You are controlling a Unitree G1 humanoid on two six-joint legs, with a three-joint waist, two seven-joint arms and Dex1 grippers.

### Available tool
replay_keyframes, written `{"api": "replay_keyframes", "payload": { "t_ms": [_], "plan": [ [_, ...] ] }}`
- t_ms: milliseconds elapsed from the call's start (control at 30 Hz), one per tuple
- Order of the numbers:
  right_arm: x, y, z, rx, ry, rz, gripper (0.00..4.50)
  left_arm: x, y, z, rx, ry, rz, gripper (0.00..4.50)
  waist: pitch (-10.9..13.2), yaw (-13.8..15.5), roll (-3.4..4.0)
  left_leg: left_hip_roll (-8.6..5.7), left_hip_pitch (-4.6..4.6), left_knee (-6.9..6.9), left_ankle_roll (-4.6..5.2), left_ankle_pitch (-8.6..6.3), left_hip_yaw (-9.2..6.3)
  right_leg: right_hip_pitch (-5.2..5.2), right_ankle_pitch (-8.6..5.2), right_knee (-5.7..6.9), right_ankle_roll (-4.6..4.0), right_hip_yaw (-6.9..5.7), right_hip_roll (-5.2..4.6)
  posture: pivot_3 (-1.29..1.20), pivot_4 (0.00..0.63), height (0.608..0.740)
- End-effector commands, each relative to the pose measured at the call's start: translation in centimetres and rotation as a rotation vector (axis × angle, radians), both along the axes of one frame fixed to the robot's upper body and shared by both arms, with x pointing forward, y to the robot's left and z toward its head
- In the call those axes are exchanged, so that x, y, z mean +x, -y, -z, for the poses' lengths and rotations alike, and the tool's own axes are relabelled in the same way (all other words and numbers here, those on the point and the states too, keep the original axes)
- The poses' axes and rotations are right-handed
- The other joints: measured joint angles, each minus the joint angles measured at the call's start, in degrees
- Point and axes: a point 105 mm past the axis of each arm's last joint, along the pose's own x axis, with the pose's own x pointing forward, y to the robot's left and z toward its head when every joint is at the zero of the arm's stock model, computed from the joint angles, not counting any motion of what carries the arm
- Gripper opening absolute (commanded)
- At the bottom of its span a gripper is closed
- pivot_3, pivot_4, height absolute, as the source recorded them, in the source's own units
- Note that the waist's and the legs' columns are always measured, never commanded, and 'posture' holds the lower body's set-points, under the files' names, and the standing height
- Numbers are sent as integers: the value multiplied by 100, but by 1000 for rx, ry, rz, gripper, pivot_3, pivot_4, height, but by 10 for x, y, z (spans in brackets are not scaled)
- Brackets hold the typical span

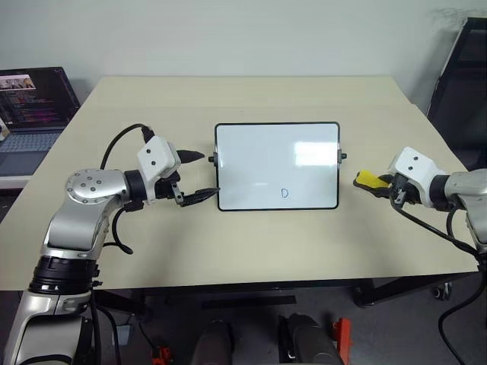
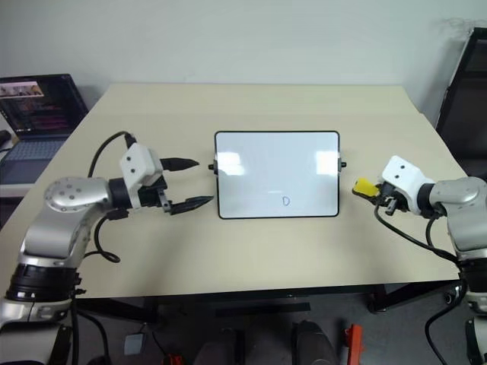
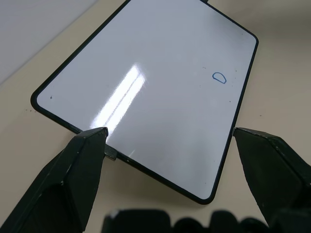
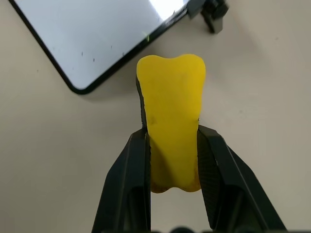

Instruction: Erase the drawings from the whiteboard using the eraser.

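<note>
The whiteboard lies flat in the middle of the beige table, black-framed, with one small blue letter D near its front edge. The rest of its surface looks blank. My left gripper stands open at the board's left edge, its two fingertips just off the frame. In the left wrist view the board lies between the spread fingers. My right gripper hovers off the board's right edge, shut on the yellow eraser, apart from the frame.
An open laptop sits on a low surface past the table's left edge. A dark screen stands at the far right. Bare tabletop stretches in front of and behind the board.
</note>
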Motion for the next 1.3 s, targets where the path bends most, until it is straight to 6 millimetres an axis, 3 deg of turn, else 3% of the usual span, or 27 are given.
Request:
{"api": "replay_keyframes", "payload": {
  "t_ms": [33, 300, 433, 667, 900, 1067, 1200, 1300],
  "plan": [
    [2, 7, -19, 6, 68, 25, 964, 0, 1, -10, 8, 38, 10, 4500, 0, 5, 0, 0, 0, 0, 0, 0, 0, 0, 0, 0, 0, 0, 0, 0, 150, 740],
    [3, 6, -23, 9, 84, 25, 964, -1, 0, -10, 10, 35, 9, 4500, 0, 5, 0, 0, 0, 0, 0, 0, 1, 0, 0, 0, 0, 1, 0, 0, 150, 740],
    [5, -7, -37, 45, 122, -18, 964, -1, 0, -9, 14, 34, 8, 4500, 0, 0, 0, 0, 0, 0, 0, 0, 1, 0, 0, 0, 0, 2, 0, 0, 150, 740],
    [9, -22, -42, 53, 141, -63, 964, -3, -2, -12, 8, 40, 6, 4500, 0, 16, 0, 0, -1, 0, 0, 0, 1, 0, 0, -1, 0, 1, 0, 0, 150, 740],
    [13, -64, -52, 101, 176, -186, 964, -8, 0, -11, 31, 40, 24, 4500, 0, -20, 1, 2, 2, 0, 0, 0, 1, 0, 0, 3, -1, 2, 2, 0, 150, 740],
    [16, -76, -53, 110, 181, -215, 964, -10, 1, -14, 34, 48, 24, 4500, 1, 3, 1, 2, -2, 0, 0, 0, 0, 0, 1, 1, -1, 2, 3, 0, 150, 740],
    [26, -114, -54, 172, 213, -289, 964, -10, -1, -13, 38, 46, 15, 4500, 0, -20, 1, 3, 0, 3, 0, 0, 0, -1, 1, 5, -1, 1, 3, 0, 150, 740],
    [34, -130, -44, 140, 211, -307, 964, -10, 0, -11, 40, 45, 14, 4500, 0, -43, 1, 8, 5, 3, 0, 0, -2, 0, 2, 10, -4, 2, 9, 0, 150, 740]
  ]
}}
